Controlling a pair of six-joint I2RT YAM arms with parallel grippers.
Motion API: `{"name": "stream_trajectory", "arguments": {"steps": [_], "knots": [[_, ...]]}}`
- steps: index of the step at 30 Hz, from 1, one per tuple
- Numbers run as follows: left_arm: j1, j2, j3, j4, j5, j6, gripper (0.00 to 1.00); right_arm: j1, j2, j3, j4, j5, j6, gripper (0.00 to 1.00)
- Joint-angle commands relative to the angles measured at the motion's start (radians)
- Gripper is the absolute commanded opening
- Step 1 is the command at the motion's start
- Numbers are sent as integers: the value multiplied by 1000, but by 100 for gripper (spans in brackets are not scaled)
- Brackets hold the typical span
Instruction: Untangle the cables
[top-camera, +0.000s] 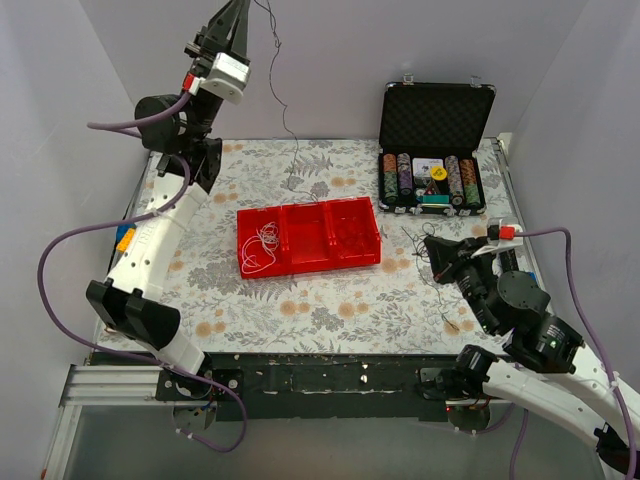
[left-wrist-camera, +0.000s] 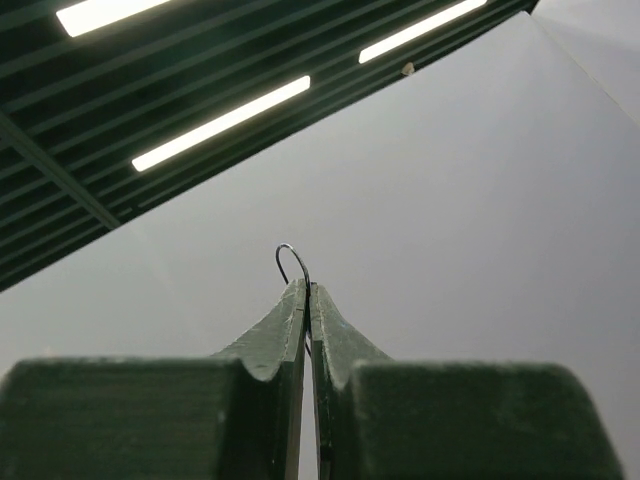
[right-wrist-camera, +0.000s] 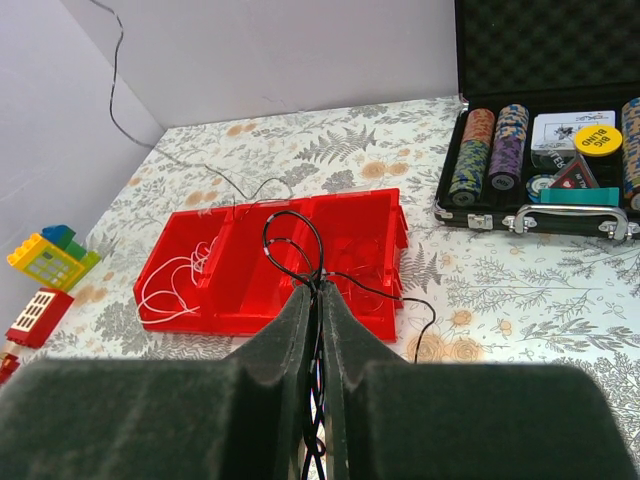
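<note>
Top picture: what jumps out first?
The left gripper, high up at the back left, pinches a thin black cable that dangles down to the table. In the middle sits a bright red tray with white cables in its left compartment. An open chip case stands back right.

Table (top-camera: 300, 300), covered with floral cloth. Lying on it:
- red three-compartment tray (top-camera: 310, 266), centre
- open black case (top-camera: 437, 115) of poker chips, far right
- toy blocks (top-camera: 124, 238), left edge
- black cable (top-camera: 293, 183), its end resting behind the tray
- thin cables (top-camera: 443, 300), near right
</note>
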Motion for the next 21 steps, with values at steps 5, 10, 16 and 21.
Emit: {"name": "stream_trajectory", "arguments": {"steps": [5, 10, 16, 21], "knots": [[-44, -72, -108, 14, -29, 39, 0, 0, -27, -12, 4, 33, 17, 1], [-76, -84, -128, 3, -33, 62, 0, 0, -29, -17, -1, 33, 21, 1], [-113, -127, -177, -46, -46, 63, 0, 0, -44, -15, -11, 41, 26, 1], [-153, -176, -254, -17, -41, 109, 0, 0, -55, -23, -19, 33, 32, 1]]}}
